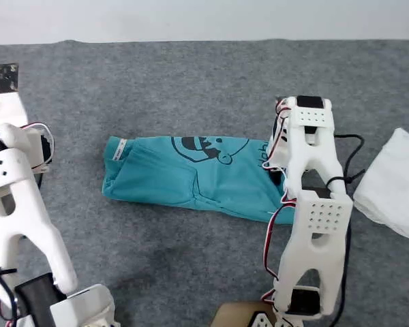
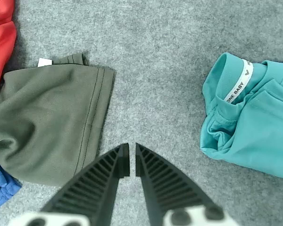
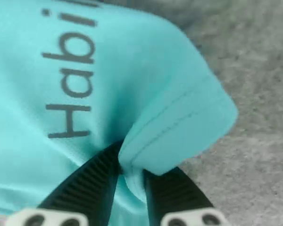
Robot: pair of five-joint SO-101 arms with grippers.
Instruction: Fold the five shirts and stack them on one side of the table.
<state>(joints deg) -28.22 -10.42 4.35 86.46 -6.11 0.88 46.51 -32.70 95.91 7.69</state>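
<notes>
At the hem end of the teal shirt point(image 1: 191, 178), the right claw point(image 3: 129, 165) grips a fold of cloth, and the shirt runs lengthwise across the surface point(image 1: 191, 82) toward the left claw point(image 2: 132, 157), closed on nothing near the collar point(image 2: 221, 70).

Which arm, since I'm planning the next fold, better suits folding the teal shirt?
Right: the right gripper pinches the teal shirt at its edge; the left gripper hangs shut over bare mat.

teal shirt point(image 1: 191, 178) with dark print, olive shirt point(image 2: 42, 117), grey table point(image 1: 191, 88).
</notes>
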